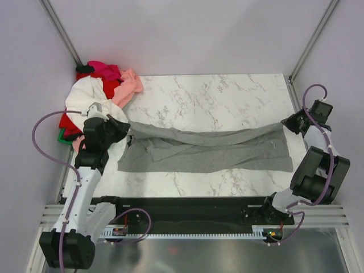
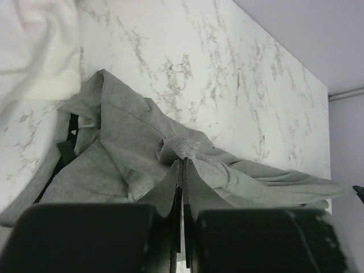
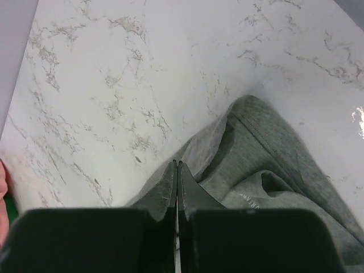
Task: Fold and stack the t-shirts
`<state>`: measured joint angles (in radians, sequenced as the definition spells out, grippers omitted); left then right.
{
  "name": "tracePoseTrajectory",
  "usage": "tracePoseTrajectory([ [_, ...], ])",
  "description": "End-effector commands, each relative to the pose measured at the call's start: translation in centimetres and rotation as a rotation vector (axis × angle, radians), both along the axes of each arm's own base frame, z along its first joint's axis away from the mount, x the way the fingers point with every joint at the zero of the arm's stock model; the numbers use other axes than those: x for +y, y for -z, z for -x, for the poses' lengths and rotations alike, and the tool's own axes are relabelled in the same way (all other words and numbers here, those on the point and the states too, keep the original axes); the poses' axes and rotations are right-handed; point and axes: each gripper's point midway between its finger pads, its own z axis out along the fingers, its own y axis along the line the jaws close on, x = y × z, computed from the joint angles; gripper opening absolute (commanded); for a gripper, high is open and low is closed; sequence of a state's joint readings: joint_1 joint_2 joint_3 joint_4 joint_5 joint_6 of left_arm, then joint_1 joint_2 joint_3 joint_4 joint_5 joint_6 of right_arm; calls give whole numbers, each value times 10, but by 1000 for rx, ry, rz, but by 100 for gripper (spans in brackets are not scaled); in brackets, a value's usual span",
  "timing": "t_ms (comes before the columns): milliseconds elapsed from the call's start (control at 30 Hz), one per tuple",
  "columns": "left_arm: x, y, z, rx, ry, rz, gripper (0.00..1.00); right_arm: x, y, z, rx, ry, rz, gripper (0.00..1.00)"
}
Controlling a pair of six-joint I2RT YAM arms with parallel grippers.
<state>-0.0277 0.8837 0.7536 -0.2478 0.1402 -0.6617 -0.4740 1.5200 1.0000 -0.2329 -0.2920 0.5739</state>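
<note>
A grey t-shirt (image 1: 210,151) lies stretched in a long band across the marble table, its upper edge pulled taut between both grippers. My left gripper (image 1: 128,129) is shut on a bunched bit of its left end; the left wrist view shows my closed gripper (image 2: 183,160) with a knot of the grey cloth (image 2: 125,131) at the tips. My right gripper (image 1: 286,124) is shut on the right end; the right wrist view shows this closed gripper (image 3: 177,164) on the edge of the grey shirt (image 3: 267,153), with small white lettering beside it.
A pile of other shirts sits at the back left corner: white (image 1: 85,94), red (image 1: 111,88), magenta (image 1: 105,69), pink (image 1: 129,85), and a bit of green (image 1: 61,136) at the table's left edge. The white shirt (image 2: 34,51) lies close to my left gripper. Walls enclose the table.
</note>
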Motion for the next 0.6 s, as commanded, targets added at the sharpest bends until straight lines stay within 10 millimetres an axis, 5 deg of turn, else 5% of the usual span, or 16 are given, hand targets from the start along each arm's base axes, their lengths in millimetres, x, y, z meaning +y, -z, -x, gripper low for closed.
tracePoseTrajectory([
  [0, 26, 31, 12, 67, -104, -97, 2, -3, -12, -8, -79, 7, -31, 0],
  [433, 48, 66, 51, 165, -279, -40, 2, -4, 16, 27, -56, 120, -127, 0],
  [467, 50, 69, 56, 175, -298, -32, 11, -3, 20, 32, -49, 129, -129, 0],
  [533, 56, 75, 69, 182, -351, -22, 42, 1, 32, 46, -26, 156, -139, 39],
  [567, 56, 78, 74, 186, -360, -8, 76, 2, 36, 49, -20, 162, -148, 59],
])
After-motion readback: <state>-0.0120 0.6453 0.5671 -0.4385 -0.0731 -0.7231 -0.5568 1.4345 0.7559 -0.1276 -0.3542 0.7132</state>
